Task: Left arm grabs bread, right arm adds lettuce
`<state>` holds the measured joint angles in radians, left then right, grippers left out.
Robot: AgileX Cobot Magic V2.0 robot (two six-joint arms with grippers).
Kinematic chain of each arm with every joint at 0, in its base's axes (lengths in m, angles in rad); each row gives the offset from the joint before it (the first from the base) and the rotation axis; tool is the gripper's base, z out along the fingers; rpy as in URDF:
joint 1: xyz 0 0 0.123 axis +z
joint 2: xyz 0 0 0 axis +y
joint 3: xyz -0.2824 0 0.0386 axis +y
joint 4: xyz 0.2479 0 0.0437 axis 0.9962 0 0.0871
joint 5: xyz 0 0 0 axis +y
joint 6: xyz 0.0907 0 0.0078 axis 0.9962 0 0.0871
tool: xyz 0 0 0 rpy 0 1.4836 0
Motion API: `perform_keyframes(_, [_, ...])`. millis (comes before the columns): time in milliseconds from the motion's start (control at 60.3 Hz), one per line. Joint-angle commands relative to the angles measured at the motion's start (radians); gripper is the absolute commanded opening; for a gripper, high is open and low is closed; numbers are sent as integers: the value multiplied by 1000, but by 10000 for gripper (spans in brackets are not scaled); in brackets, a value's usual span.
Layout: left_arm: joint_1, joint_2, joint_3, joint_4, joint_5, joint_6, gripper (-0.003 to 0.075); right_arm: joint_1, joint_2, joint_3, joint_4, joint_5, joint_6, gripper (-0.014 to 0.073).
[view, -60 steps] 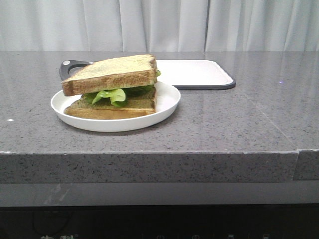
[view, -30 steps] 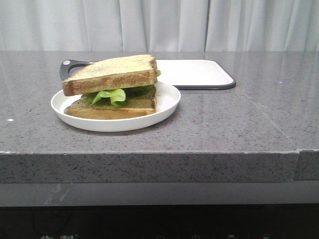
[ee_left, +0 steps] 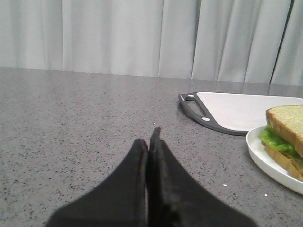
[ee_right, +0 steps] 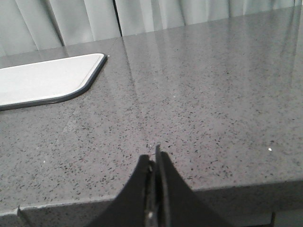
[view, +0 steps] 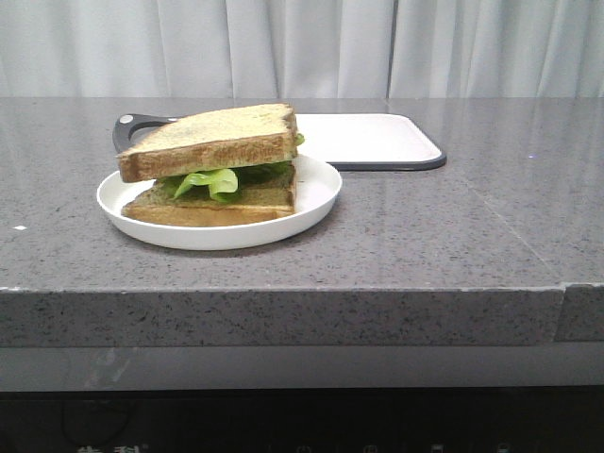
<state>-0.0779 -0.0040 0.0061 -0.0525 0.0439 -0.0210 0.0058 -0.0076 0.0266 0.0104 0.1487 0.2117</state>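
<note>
Two slices of bread sit stacked on one white plate (view: 316,200), with one bunch of lettuce (view: 212,180) pressed between them. The top slice of bread (view: 208,140) is thick, with a brown crust and a pale speckled face, and it lies tilted, higher toward the back. The bottom slice (view: 217,204) lies flat on the plate, thinner and darker. Green frilly leaves stick out at the front of the sandwich, and a small bit shows at the back right corner.

One cutting board (view: 377,137), white with a dark rim and a dark handle, lies flat just behind the plate on the grey speckled counter (view: 444,236). Nothing can be seen on the part of the board that is in view. One pale curtain (view: 302,47) hangs behind the counter.

Neither arm shows in the front view. From the left wrist view, the left gripper (ee_left: 150,142) has its two black fingers pressed together, holding nothing, above bare counter; the plate and sandwich sit well apart from it, with the board handle beyond. From the right wrist view, the right gripper (ee_right: 154,158) is likewise closed tight and empty, near the counter's front edge, well apart from the corner of the board.
</note>
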Motion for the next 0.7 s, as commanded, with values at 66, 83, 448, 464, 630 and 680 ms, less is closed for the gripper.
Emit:
perform_keyframes(66, [1, -20, 4, -4, -85, -8, -20, -7, -25, -3, 0, -67, -5, -116])
perform_keyframes(83, [1, -20, 4, -4, -85, -8, -20, -7, -25, -3, 0, -67, -5, -116])
perform_keyframes(448, [1, -20, 4, -4, -85, -8, -20, -7, -25, -3, -64, -112, -5, -116])
perform_keyframes(464, [1, -20, 4, -4, -85, -8, -20, -7, -25, -3, -67, -113, -5, -116])
perform_keyframes(630, [1, -20, 4, -4, -85, -8, -20, -7, -25, -3, -66, -115, -5, -116])
perform_keyframes(680, [1, -20, 4, -4, -85, -8, -20, -7, -23, -3, -66, -114, -5, -116])
